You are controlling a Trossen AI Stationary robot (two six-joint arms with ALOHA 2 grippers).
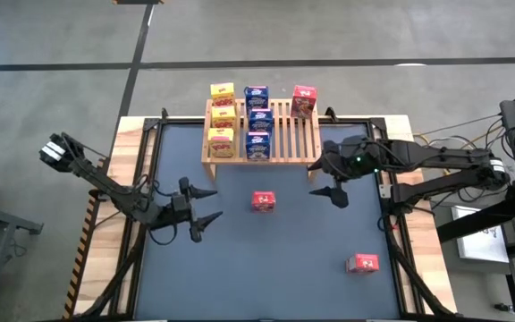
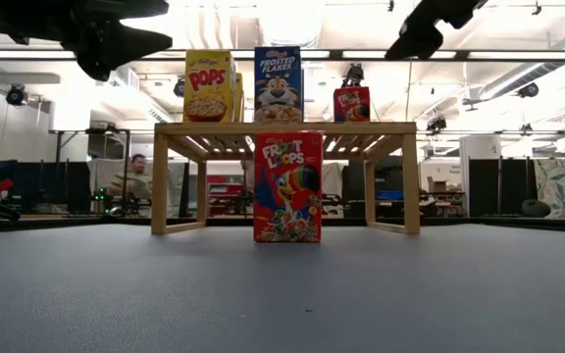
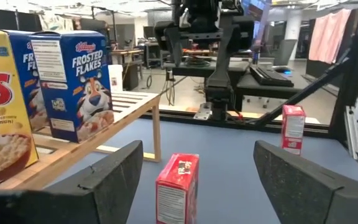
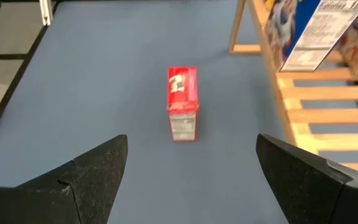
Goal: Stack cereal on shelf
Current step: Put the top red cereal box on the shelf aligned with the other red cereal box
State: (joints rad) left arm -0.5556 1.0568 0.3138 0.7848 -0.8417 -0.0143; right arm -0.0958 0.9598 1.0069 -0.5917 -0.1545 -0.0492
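Red box point(image 2: 287, 186) — shelf point(image 2: 285, 128) just behind

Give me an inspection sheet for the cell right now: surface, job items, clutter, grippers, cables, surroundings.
Surface: dark mat on a wood-edged table.
Job items: shelf holds three yellow boxes, three blue boxes and one red box; a second red box stands mid-mat, a third red box near the right front.
Clutter: nothing seen.
Grippers: left gripper open, empty, above the mat; right gripper open, empty, beside the shelf.
Cables: loose cables off the right edge.
Surroundings: workshop; a seated person behind.
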